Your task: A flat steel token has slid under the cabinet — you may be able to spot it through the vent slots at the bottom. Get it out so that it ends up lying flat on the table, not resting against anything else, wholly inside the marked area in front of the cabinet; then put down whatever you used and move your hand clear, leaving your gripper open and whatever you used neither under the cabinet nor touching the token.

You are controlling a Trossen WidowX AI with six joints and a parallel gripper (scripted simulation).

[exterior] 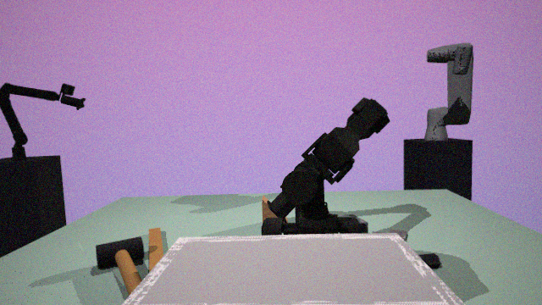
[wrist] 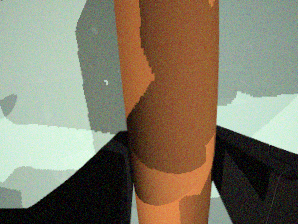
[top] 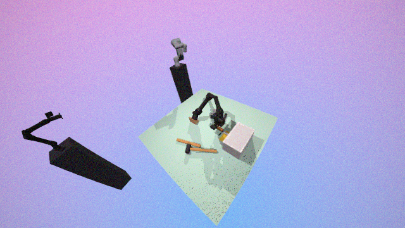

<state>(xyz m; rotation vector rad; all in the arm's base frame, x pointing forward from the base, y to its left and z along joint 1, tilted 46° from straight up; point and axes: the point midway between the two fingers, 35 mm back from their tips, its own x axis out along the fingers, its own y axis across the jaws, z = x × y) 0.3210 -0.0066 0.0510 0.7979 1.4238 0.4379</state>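
The pale box-shaped cabinet stands on the table; its vent slots and underside are hidden. My gripper is shut on a round orange-brown handle, low in front of the cabinet. The handle points toward the cabinet, with a small greyish part near its far end. It stands between both black fingers in the wrist view. Part of the yellow marked area shows at the cabinet's front edge. The steel token cannot be made out in any view.
A mallet with a black head and an orange stick lie to one side on the pale green table. A black rounded object shows beside the cabinet. Two other arms stand on dark pedestals beyond the table.
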